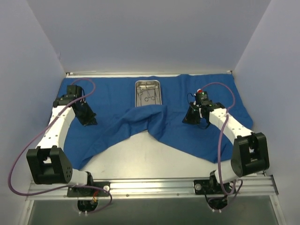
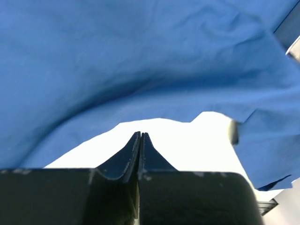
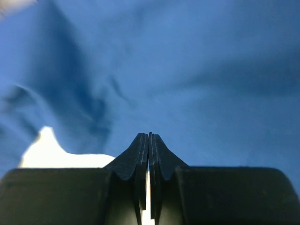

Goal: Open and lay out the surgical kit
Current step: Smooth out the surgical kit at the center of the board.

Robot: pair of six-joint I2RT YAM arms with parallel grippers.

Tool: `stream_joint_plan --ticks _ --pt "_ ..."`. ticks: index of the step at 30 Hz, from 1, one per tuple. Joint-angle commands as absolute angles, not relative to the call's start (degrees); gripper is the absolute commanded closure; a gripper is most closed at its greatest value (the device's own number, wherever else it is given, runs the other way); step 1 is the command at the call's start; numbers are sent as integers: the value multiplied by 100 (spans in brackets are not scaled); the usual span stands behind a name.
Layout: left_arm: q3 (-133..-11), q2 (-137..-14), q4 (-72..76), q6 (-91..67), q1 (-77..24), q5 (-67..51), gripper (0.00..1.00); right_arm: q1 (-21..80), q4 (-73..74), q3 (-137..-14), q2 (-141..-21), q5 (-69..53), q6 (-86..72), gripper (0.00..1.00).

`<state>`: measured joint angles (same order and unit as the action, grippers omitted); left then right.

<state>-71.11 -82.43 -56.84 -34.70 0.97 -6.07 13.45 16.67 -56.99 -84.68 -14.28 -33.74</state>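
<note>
Lying spread across far half of bench (image 1: 150,161): blue cloth (image 1: 117,101), near edge bunched into fold at centre. Steel tray (image 1: 148,82) on cloth at far centre, uncovered, thin silver instruments (image 1: 149,96) inside. Left gripper (image 2: 141,136) over cloth's left part, fingers pressed together, nothing between. Right gripper (image 3: 149,136) over cloth's right part, likewise pressed together, empty.

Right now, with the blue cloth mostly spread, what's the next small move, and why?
Probably open the shut, empty right gripper and pinch the deep-blue cloth drape where it bunches in front of the shiny rectangular steel tray, pulling it flat.
</note>
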Motion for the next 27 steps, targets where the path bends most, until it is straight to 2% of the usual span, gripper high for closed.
stream_joint_plan --ticks 1,11,16,23,27 --pt "-6979 -7840 -5842 -3322 114 -335 98 1371 1609 -5205 -8034 -1283 -3261 100" --pt "-6777 -7366 -6179 -3138 132 -387 98 1380 1082 -4790 -8727 -1090 -2857 100" --pt "-6750 -7523 -6485 -3041 219 -194 98 1336 1072 -4720 -9131 -853 -2637 100" --pt "-6470 -7453 -6346 -2874 817 -386 98 1248 1537 -4377 -9431 -449 -2785 100" --pt "-6276 -7558 -6302 -2874 1387 -510 98 1336 2029 -4289 -8940 -150 -3347 100"
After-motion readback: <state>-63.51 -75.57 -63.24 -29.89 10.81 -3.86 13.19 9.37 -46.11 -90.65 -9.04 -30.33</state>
